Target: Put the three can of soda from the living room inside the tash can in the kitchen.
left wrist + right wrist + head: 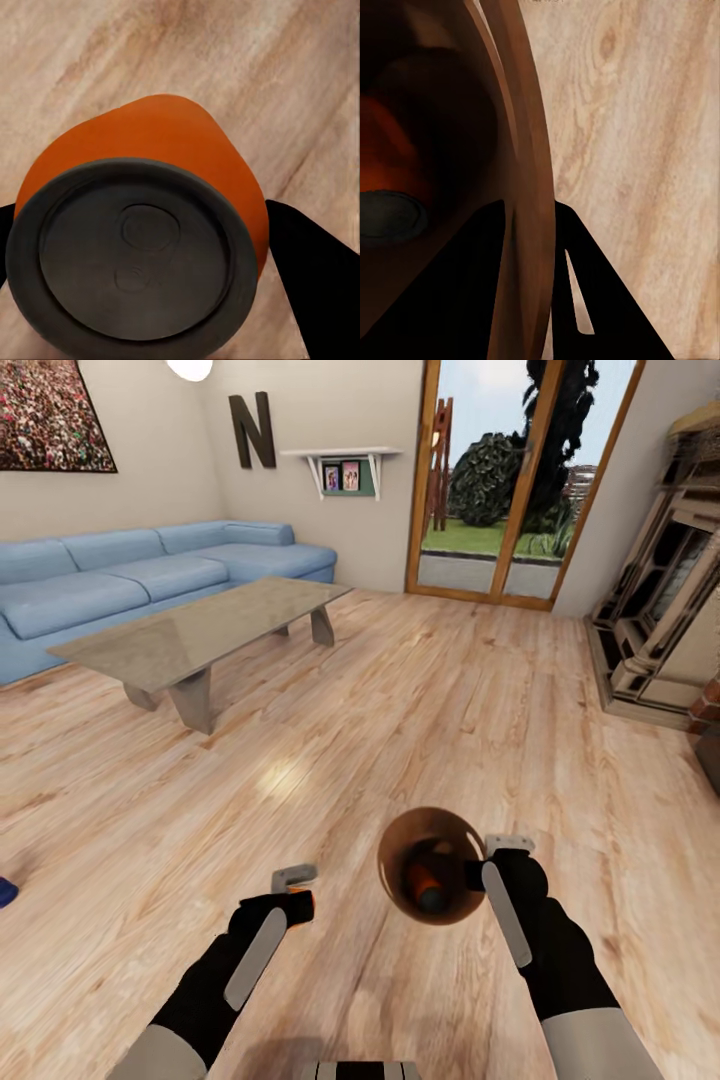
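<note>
My left gripper is clenched on a can of soda. In the head view only a sliver of its orange side shows between my fingers. In the left wrist view the same can sits between my two dark fingers, its dark top with the pull-tab facing the camera and its orange body beyond, over bare wooden floor.

My right gripper grasps the tash can by its rim, one finger inside the wall and one outside, as the right wrist view confirms. The bin hangs above the floor, well clear of the coffee table, its mouth tilted toward my head camera. Inside it lies a second can, orange with a dark end; the right wrist view shows that can deep in the shadowed interior.

The held can is just beside the bin, outside it, on the bin's left.
</note>
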### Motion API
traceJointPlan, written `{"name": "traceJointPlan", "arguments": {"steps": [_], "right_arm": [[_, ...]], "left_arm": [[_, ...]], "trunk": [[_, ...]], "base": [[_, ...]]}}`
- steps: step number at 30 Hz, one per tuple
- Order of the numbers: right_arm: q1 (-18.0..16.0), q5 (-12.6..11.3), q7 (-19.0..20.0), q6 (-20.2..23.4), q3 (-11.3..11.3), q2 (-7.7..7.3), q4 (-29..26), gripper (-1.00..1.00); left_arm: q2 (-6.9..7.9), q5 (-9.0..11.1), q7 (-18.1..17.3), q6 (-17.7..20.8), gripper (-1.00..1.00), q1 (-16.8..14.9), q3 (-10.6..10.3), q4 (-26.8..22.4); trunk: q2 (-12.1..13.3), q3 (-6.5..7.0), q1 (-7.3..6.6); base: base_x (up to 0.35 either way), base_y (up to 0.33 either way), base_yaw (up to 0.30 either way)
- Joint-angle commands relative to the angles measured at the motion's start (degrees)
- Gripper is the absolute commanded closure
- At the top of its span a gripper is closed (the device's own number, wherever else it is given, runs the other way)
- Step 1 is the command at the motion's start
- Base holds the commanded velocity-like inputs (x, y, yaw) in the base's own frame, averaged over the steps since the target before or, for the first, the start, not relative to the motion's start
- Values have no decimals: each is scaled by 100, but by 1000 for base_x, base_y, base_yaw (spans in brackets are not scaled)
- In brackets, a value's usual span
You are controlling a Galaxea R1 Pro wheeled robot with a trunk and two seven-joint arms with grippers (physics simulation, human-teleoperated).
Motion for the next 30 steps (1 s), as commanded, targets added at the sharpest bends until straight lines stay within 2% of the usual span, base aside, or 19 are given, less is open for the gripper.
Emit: {"name": "traceJointPlan", "arguments": {"steps": [1,4,8,12,14,16,21,28,30], "right_arm": [[-4,-7,26,1,-1,-1,10,100],[-9,-4,15,1,-7,-10,44,100],[-11,-3,13,1,-13,-28,53,100],[-13,-3,12,1,-25,-149,76,100],[-17,-3,8,1,-27,-172,118,100],[-21,-3,-7,1,-23,-181,179,100],[-34,-8,-261,1,-18,-183,389,100],[-57,-6,-410,1,24,-163,871,100],[-77,-5,-423,1,45,-164,978,100]], "left_arm": [[0,4,26,114,100,1,4,-153],[0,-1,178,667,100,3,15,-664],[-30,12,462,1084,100,-4,27,-892],[-59,51,695,1657,100,-23,35,-1389],[-88,70,721,1832,100,-40,31,-1548],[-171,72,740,1937,100,-104,22,-1610],[-235,103,759,2361,100,-256,19,-1783],[-272,160,743,2361,100,-292,33,-2167],[-271,307,744,2361,100,-294,35,-2217]], "trunk": [[2,23,-3],[6,90,-10],[11,178,-21],[16,267,-31],[96,303,-75],[177,339,-119],[377,428,-229],[658,554,-382],[738,590,-426]], "base": [[0,0,0],[0,0,0],[0,0,0],[0,0,0],[0,0,0],[0,0,0],[0,0,0],[0,0,0],[0,0,0]]}}
